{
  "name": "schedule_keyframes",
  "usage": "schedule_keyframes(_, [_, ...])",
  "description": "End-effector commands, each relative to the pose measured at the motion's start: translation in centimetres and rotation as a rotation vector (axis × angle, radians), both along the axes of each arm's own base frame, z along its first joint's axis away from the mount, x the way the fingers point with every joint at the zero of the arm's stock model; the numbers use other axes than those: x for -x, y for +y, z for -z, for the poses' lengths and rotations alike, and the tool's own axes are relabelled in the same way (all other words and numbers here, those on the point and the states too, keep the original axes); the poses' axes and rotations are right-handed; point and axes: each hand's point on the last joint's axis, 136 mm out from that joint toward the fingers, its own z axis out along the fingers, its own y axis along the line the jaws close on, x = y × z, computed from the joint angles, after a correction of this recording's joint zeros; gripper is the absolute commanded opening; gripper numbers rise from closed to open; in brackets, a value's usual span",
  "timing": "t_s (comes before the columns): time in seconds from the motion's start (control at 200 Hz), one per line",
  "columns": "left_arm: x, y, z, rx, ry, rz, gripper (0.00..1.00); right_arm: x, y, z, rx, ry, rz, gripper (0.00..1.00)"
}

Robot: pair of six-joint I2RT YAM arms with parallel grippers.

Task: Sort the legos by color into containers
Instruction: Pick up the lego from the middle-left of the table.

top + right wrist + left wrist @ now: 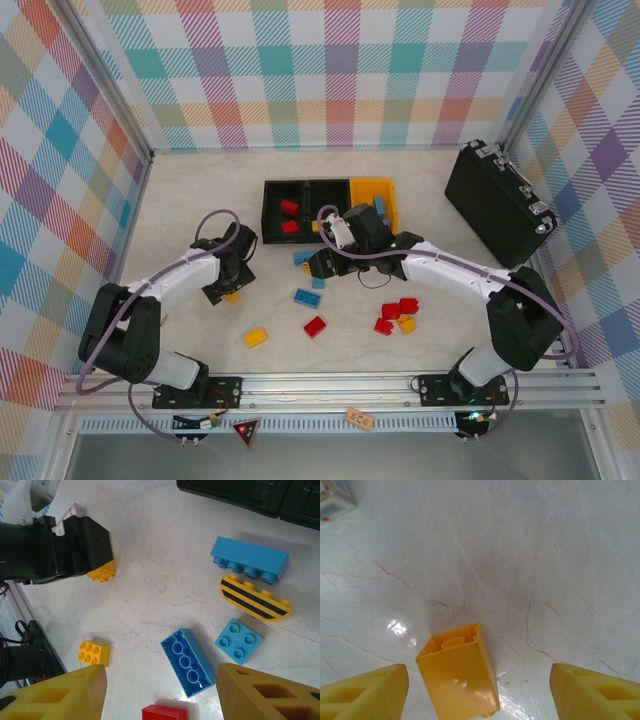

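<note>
Nearest you, toward the table's [190,200] left edge, your left end effector [479,682] stands open. Its two yellow fingers [365,692] sit astride a yellow-orange brick [457,677] with a gap on each side. That brick lies tipped on its side with its hollow underside facing away, and its near end is cut off by the frame. Close to the near edge, between the arms, lie a yellow brick [255,337] and a red brick [315,326]. To their right is a cluster of three red bricks [395,312] with a second yellow brick [406,324] against it. Your right end effector [161,672] hangs open and empty over the middle of the table. Below it a blue brick [187,662] lies upside down, showing three round tubes. Beside that is a light-blue four-stud square [239,640], and a red piece [164,712] is cut off at the bottom of the wrist view. Past these lie a curved yellow piece with black stripes [255,600] and a long blue brick [249,559]. Toward the far edge sit the containers [270,190], three joined in a row: two black, with a yellow-orange bin [370,187] on the right. The left black bin [268,210] holds two red blocks [290,207]. The right arm covers part of the yellow-orange bin. Something blue shows there, but you cannot tell whether it lies inside.
</note>
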Motion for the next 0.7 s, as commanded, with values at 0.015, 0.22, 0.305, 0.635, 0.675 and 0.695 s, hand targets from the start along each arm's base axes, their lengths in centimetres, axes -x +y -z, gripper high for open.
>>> schedule_keyframes(0.015, [-0.3, 0.5, 1.3, -0.007, 0.002, -0.040, 0.65, -0.2, 0.5, -1.4, -0.026, -0.033, -0.014, 0.60])
schedule_keyframes(0.22, [-0.3, 0.4, 2.1, -0.013, 0.027, -0.026, 0.45, -0.2, 0.4, -1.7, -0.027, -0.042, -0.008, 0.60])
schedule_keyframes(0.305, [-0.6, 0.1, 1.8, -0.001, 0.019, -0.015, 0.36, -0.2, 0.3, -1.7, -0.024, -0.045, -0.005, 0.59])
schedule_keyframes(0.635, [-5.6, -4.5, -2.8, 0.049, -0.070, 0.199, 0.30, -1.9, -2.0, -1.8, -0.019, -0.033, 0.123, 0.59])
schedule_keyframes(0.675, [-6.3, -5.5, -3.5, 0.053, -0.085, 0.225, 0.30, -2.2, -2.7, -1.7, -0.013, -0.032, 0.151, 0.59])
schedule_keyframes(0.695, [-6.6, -5.9, -3.8, 0.058, -0.092, 0.235, 0.30, -2.3, -3.0, -1.8, -0.010, -0.034, 0.164, 0.59])
